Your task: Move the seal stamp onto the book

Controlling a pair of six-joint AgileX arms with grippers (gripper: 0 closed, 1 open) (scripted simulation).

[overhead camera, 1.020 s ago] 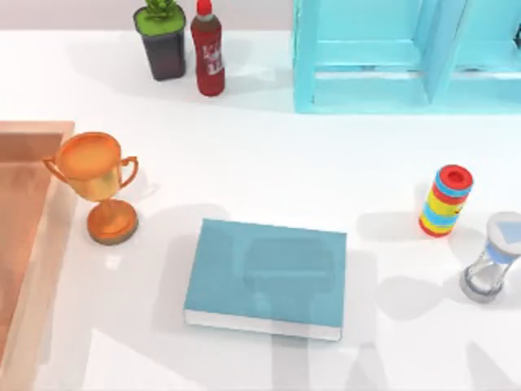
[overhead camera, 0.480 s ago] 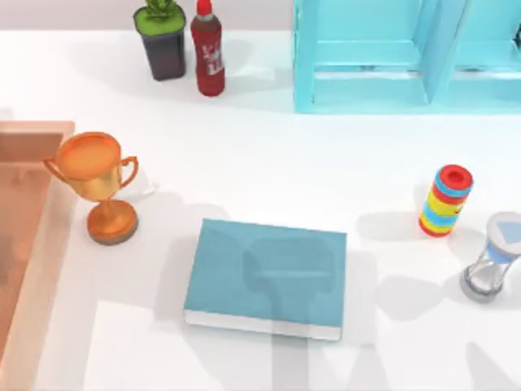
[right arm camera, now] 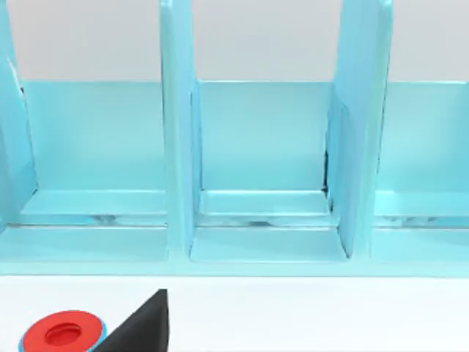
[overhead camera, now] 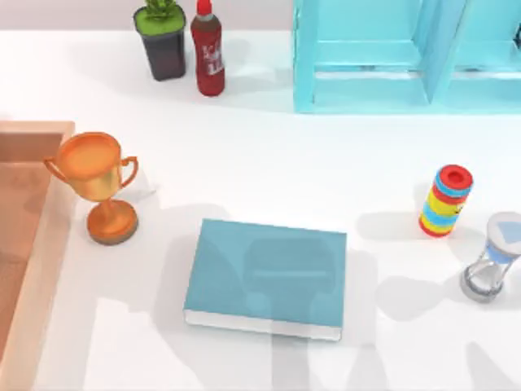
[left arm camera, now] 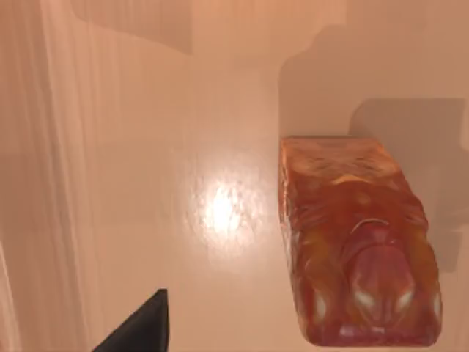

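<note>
The seal stamp (left arm camera: 357, 249) is standing on a glossy wooden surface (left arm camera: 146, 147) in the left wrist view, with one dark fingertip (left arm camera: 143, 326) of the left gripper showing beside it; whether that gripper is apart or together cannot be told. The book (overhead camera: 267, 277) is lying flat mid-table, between the golden trophy (overhead camera: 98, 183) and the striped cylinder (overhead camera: 446, 200).

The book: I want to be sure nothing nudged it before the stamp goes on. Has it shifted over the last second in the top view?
No. The book lies at the same spot and angle, between the golden trophy and the striped cylinder, which also stand unchanged.
</note>
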